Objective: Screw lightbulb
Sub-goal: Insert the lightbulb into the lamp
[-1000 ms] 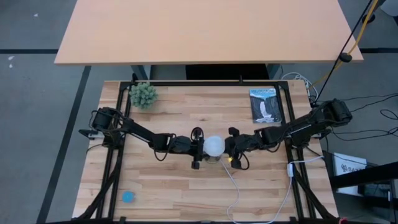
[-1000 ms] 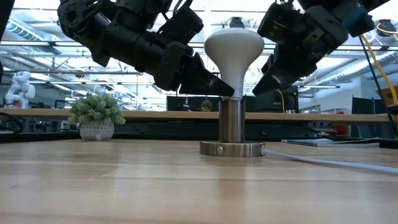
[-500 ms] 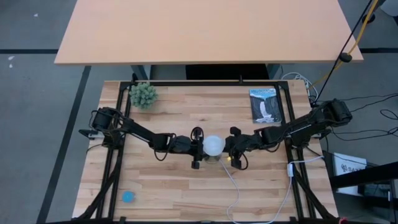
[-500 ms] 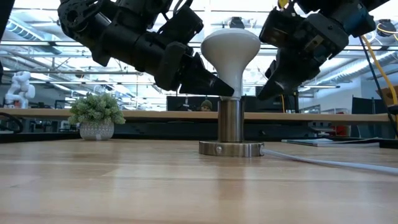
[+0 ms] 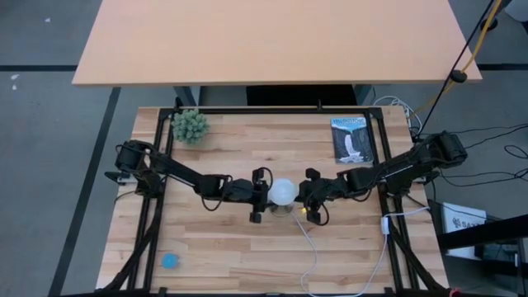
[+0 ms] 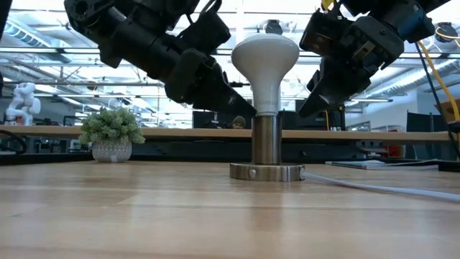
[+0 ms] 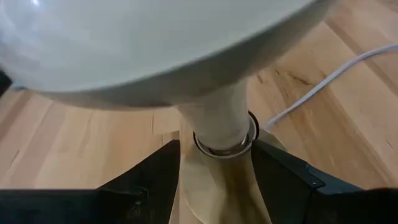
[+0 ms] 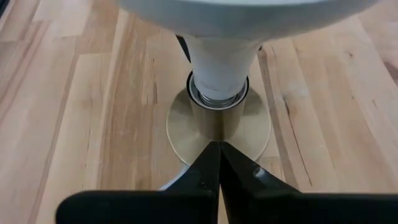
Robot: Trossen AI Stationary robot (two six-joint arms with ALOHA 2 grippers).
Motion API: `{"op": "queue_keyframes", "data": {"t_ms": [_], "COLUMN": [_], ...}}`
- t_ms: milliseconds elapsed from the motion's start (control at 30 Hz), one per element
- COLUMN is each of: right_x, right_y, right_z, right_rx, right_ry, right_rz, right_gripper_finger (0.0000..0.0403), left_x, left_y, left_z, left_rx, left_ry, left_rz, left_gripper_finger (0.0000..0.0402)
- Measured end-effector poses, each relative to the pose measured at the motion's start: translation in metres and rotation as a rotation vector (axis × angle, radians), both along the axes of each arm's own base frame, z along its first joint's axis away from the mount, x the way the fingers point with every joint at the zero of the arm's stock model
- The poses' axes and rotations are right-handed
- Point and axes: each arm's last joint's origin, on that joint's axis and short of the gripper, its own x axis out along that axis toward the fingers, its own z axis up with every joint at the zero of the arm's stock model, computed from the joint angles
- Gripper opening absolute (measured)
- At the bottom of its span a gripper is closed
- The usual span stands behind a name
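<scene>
The white lightbulb (image 5: 285,192) stands upright (image 6: 264,54), its screw base in the metal socket post (image 6: 266,140), which rises from a flat round base (image 6: 267,172) on the table. My left gripper (image 7: 214,186) is open at the bulb's left. Its fingers (image 7: 155,180) stand on either side of the socket post, short of it. In the low view my left gripper (image 6: 241,108) ends just apart from the bulb's neck. My right gripper (image 8: 219,149) is shut at the bulb's right, pointing at the post, and stands clear of it in the low view (image 6: 305,109).
A thin white cord (image 5: 309,247) runs from the socket base to the table's near edge. A small potted plant (image 5: 190,125) stands at the far left and a booklet (image 5: 352,139) lies at the far right. A small blue disc (image 5: 170,261) lies at the near left.
My left gripper has drawn back a little toward the table's left, away from the bulb's neck, still open. My right gripper has moved slightly away from the bulb toward the right. The bulb's globe has shifted a little toward the table's left.
</scene>
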Motion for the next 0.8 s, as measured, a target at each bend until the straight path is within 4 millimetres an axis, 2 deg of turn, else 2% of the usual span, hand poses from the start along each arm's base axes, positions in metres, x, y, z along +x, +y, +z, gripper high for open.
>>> {"op": "queue_keyframes", "data": {"t_ms": [400,600,800], "right_x": [0.000,-0.001,-0.002], "right_y": [0.000,0.000,0.000], "right_z": [0.000,-0.001,-0.001], "right_rx": [-0.001,-0.003,-0.005], "right_ry": [0.003,0.015,0.024], "right_rz": [0.000,0.000,0.000], "right_gripper_finger": [0.0000,0.0000,0.0000], "left_x": [-0.001,-0.006,-0.008], "left_y": [-0.003,-0.001,0.001], "left_z": [0.004,-0.006,-0.009], "left_rx": [-0.025,0.003,0.021], "left_ry": [-0.011,0.103,0.135], "left_rz": [-0.045,-0.024,0.003], "left_gripper_finger": [0.0173,0.0172,0.0171]}}
